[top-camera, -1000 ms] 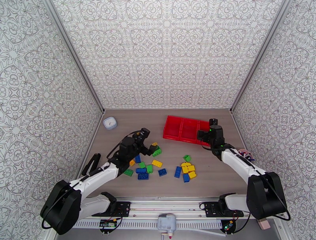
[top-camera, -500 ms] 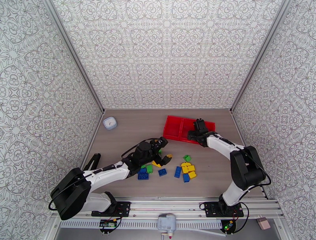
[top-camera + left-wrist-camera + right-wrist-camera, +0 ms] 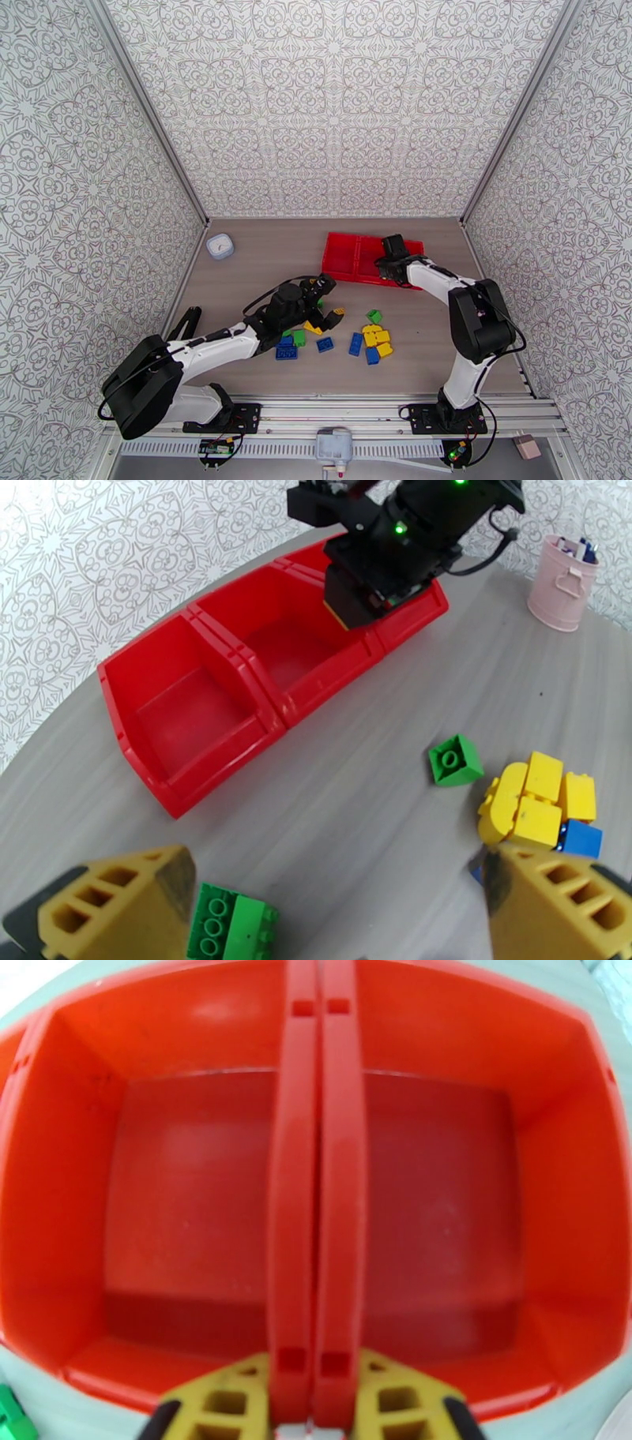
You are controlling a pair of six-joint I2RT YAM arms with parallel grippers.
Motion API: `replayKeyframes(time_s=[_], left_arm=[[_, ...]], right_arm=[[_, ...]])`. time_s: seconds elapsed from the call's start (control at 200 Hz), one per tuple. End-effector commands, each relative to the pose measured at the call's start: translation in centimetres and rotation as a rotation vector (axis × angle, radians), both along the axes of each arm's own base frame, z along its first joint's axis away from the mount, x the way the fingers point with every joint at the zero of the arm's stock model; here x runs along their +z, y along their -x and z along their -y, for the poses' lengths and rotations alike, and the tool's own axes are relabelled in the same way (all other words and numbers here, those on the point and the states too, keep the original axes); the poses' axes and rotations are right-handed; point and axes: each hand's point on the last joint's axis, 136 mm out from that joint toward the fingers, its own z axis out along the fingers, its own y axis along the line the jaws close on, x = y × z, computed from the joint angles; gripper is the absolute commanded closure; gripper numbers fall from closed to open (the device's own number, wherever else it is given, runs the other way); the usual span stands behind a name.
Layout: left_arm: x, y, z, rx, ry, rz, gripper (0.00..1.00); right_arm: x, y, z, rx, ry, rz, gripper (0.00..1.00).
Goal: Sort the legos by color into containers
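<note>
The right gripper (image 3: 389,256) is clamped on the red tray (image 3: 344,256). In the wrist view its yellow fingers (image 3: 237,1398) pinch the divider wall (image 3: 316,1197) between two compartments. The left gripper (image 3: 340,910) is spread wide, holding nothing, low over the table (image 3: 261,260) in front of the tray. One green brick (image 3: 229,922) sits just beside a finger. A second green brick (image 3: 456,759) lies further ahead, near a yellow cluster (image 3: 537,800) with a blue brick (image 3: 581,838) touching it. All visible bricks lie on the table, outside the tray.
</note>
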Motion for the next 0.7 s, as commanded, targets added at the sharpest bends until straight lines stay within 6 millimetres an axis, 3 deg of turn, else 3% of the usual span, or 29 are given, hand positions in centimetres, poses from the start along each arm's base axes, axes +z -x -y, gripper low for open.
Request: replayKeyframes(time_s=[0.0, 0.3, 0.565, 0.61, 0.695], left_arm=[[0.7, -0.1, -0.4, 0.031, 0.025, 0.016, 0.00], [0.7, 0.2, -1.4, 0.061, 0.018, 0.018, 0.00], [0.6, 0.4, -1.9, 0.075, 0.009, 0.025, 0.00], [0.6, 0.4, -1.9, 0.074, 0.008, 0.024, 0.00], [0.6, 0.4, -2.0, 0.071, 0.007, 0.026, 0.00]], right_arm=[[0.6, -1.1, -1.7, 0.060, 0.006, 0.006, 0.83], [1.0, -3.3, -6.5, 0.126, -0.020, 0.025, 0.83], [0.9, -3.9, -10.8, 0.186, -0.032, 0.025, 0.81], [0.9, -4.0, -11.1, 0.189, -0.037, 0.026, 0.79], [1.2, -3.7, -11.2, 0.194, -0.052, 0.031, 0.66]])
